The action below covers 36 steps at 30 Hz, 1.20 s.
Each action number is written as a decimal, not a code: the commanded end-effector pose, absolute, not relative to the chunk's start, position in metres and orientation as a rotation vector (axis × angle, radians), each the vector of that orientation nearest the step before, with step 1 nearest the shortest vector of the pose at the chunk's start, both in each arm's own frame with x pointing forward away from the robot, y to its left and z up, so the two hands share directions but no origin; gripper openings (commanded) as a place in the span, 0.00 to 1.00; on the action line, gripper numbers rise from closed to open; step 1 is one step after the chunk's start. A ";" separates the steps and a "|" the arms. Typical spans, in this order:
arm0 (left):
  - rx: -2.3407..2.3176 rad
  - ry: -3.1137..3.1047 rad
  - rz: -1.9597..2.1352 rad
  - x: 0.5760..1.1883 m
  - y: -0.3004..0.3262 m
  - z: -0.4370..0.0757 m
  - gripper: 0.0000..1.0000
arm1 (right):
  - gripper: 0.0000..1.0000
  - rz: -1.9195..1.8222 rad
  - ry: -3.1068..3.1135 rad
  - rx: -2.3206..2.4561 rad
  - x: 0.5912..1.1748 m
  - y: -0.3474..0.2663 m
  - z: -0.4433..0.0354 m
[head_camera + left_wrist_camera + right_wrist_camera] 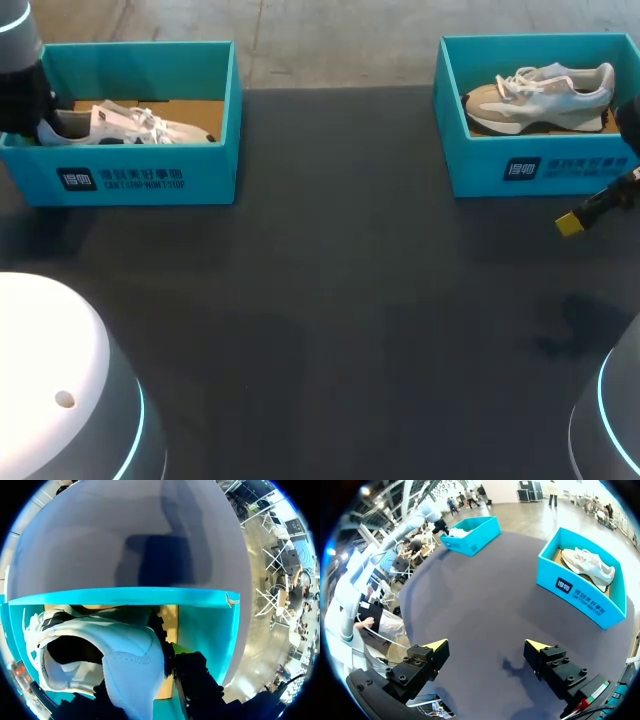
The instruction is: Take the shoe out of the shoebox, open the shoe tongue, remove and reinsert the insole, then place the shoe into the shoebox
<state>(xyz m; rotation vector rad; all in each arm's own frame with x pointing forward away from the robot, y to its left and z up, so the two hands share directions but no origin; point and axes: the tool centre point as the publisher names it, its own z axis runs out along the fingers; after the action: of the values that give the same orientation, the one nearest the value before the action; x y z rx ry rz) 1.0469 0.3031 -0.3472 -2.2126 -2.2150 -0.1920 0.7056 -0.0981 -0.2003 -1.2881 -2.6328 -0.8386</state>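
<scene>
A white shoe [130, 125] lies in the teal shoebox [150, 180] at the table's far left. My left gripper [145, 672] reaches into that box and is shut on the shoe's heel [130, 665]; the shoe's opening faces the camera. In the head view the arm's black wrist [25, 105] hides the fingers. My right gripper [486, 644] hangs open over bare table, with nothing between its fingers. In the head view only one of its yellow tips [570, 224] shows, just in front of the right box.
A second teal shoebox [540, 165] at the far right holds a beige and white shoe [540, 95]. The dark table [340, 300] stretches between and in front of the two boxes.
</scene>
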 end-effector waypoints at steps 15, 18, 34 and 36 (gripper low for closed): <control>-2.208 -2.189 -0.166 1.053 0.304 -0.367 0.00 | 1.00 -0.838 -2.634 -1.289 0.705 -0.098 -0.201; -2.207 -2.185 -0.161 1.053 0.305 -0.370 0.00 | 1.00 -0.838 -2.634 -1.289 0.705 -0.098 -0.201; -2.241 -2.157 -0.125 1.053 0.302 -0.374 0.37 | 1.00 -0.838 -2.634 -1.289 0.705 -0.098 -0.201; -2.244 -2.159 -0.122 1.052 0.301 -0.371 0.96 | 1.00 -0.838 -2.634 -1.289 0.705 -0.098 -0.201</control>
<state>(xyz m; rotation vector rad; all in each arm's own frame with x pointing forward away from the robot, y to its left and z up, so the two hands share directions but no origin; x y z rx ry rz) 1.0517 0.3015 -0.3755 -2.2432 -2.1633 -0.1248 0.7056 -0.0981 -0.2003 -1.2881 -2.6328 -0.8386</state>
